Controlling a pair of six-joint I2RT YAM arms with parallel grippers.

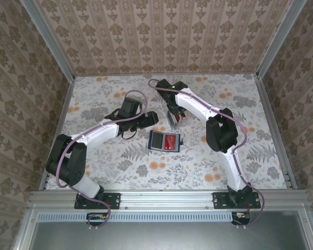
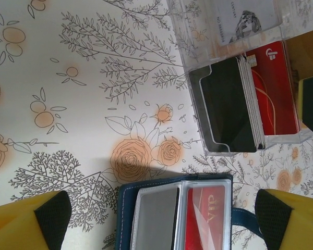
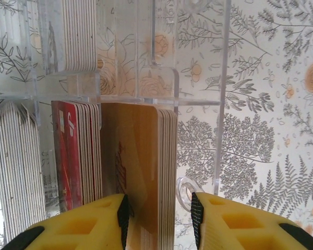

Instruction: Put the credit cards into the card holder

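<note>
The navy card holder lies open mid-table, a red VIP card in one clear sleeve and a grey sleeve beside it. My left gripper hovers open behind and to the left of the holder, its yellow fingers wide apart. The credit cards stand in a clear plastic box: dark grey, red, pale. My right gripper is in the box, open around the orange-tan stack. Its left pad lies against the stack and its right pad stands off it.
The clear box has several compartments, with pale card stacks and a red card beside the orange-tan ones. Both grippers work close together behind the holder. Floral tabletop spreads all round, walled at the sides.
</note>
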